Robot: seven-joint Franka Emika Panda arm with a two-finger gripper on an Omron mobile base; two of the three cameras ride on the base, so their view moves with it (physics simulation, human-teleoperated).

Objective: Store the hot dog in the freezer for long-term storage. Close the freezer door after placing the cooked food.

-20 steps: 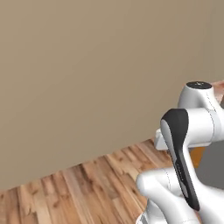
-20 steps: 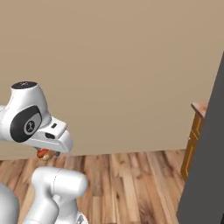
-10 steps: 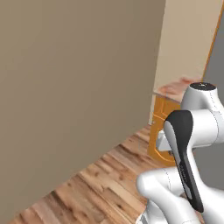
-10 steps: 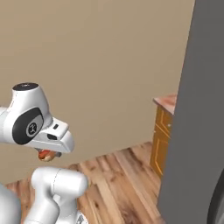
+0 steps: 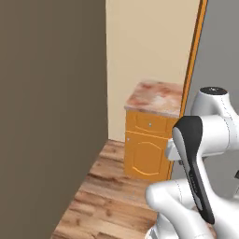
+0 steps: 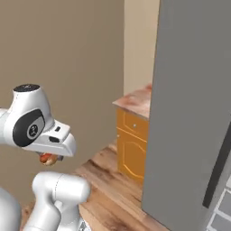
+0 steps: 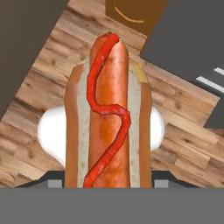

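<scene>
Floor: wooden planks [image 5: 112, 200] are seen underfoot, running between the wall and the cabinet.
Room: a dark beige wall [image 5: 46, 116] fills the left side; a paler cream wall [image 5: 149, 42] stands at the far end, forming a corner.
Table: a marbled reddish top [image 5: 156, 97] is carried by an orange cabinet [image 5: 145, 148] with a drawer and a door, set in the far corner.
Freezer door: a tall grey panel [image 6: 189, 113] is seen on the right, swung out toward the near side, with a dark vertical handle [image 6: 217, 169] at its lower right edge.
Freezer: pale grey shelf edges [image 6: 222, 212] are glimpsed at the bottom right, past the door.
Hot dog: the hot dog [image 7: 108, 118] is held up over the floor, in the hand view lengthwise, with a red sauce line along the sausage; in the right base view it is seen beneath the hand [image 6: 48, 158].
Fingers: closed on the hot dog's bun from both sides.
Obstruction: the door panel stands between the arm and the shelves.
Open room: bare floor lies between the left wall and the cabinet.
</scene>
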